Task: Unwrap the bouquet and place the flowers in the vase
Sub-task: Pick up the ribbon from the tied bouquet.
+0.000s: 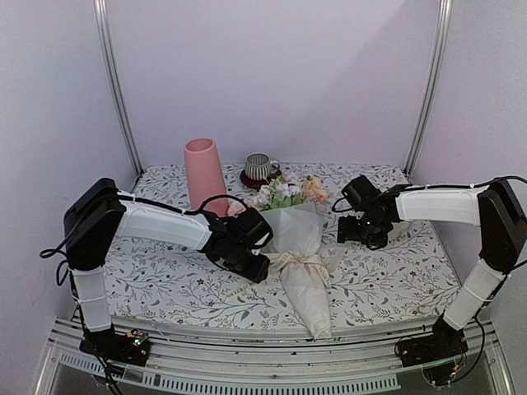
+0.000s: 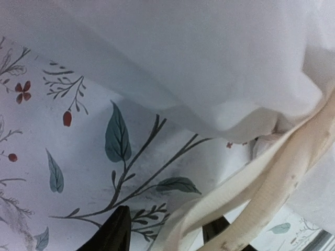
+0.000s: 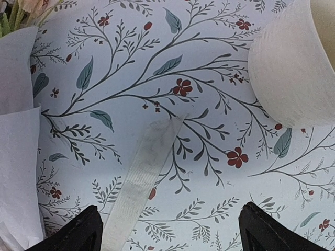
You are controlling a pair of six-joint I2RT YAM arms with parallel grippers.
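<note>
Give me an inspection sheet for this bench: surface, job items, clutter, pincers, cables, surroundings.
Surface: floral-print cloth covers the table and lies flat.
Job's things: bouquet lies on the cloth, wrapped, ribbon bow tied, blooms toward the back. vase stands upright at back left with no stems showing.
Clutter: grey striped mug stands behind the blooms; cream mug is near the right arm.
Grippers: left pincer has its jaws apart, astride the ribbon. right pincer is open over a ribbon tail, holding nothing.
Cables: black cables loop at both arms, clear of the job's things.
Surroundings: plain walls, metal posts; nothing else seen.
</note>
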